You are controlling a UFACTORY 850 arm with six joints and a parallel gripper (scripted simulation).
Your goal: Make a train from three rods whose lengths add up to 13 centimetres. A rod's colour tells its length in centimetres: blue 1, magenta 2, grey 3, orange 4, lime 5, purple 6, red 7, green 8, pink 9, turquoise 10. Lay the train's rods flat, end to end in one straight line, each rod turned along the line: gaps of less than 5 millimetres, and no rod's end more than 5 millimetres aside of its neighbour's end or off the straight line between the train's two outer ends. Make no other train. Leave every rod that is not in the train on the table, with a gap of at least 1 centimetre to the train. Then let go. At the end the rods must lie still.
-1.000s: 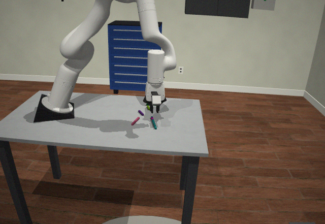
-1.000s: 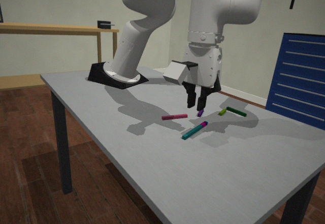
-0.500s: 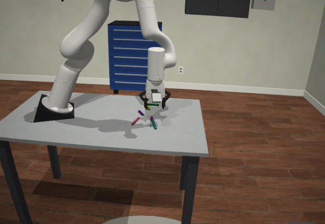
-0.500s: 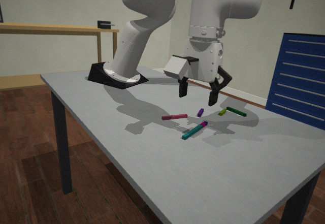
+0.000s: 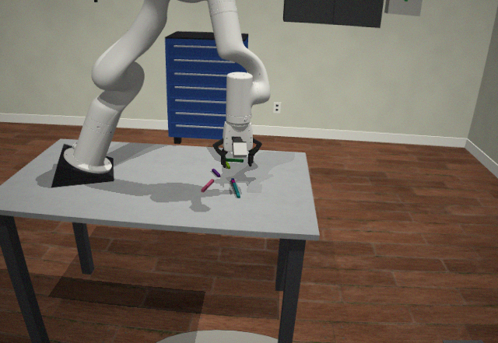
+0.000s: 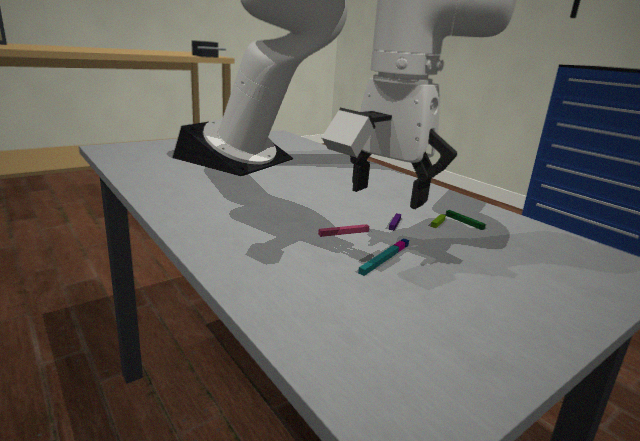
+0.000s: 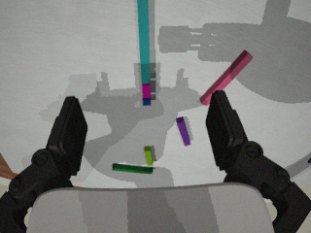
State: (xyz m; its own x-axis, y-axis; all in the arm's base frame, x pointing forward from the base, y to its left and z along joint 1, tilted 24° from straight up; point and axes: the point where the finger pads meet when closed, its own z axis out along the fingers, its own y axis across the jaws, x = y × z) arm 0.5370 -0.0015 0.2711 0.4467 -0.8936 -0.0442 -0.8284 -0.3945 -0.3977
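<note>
A turquoise rod [image 6: 378, 260], a short magenta rod [image 6: 399, 244] and a tiny blue rod [image 6: 404, 241] lie flat, end to end in one line on the grey table. They also show in the wrist view: turquoise rod [image 7: 143, 38], magenta rod [image 7: 147, 91], blue rod [image 7: 147, 101]. My gripper [image 6: 388, 187] hangs above the table, open and empty, with nothing between its fingers. A pink rod [image 6: 343, 229], a purple rod [image 6: 394, 220], a lime rod [image 6: 437, 220] and a green rod [image 6: 465, 219] lie apart from the line.
The arm's black base [image 6: 231, 154] stands at the table's far left corner. A blue drawer cabinet [image 6: 589, 157] stands behind the table. The table's edge [image 5: 160, 226] is well in front of the rods.
</note>
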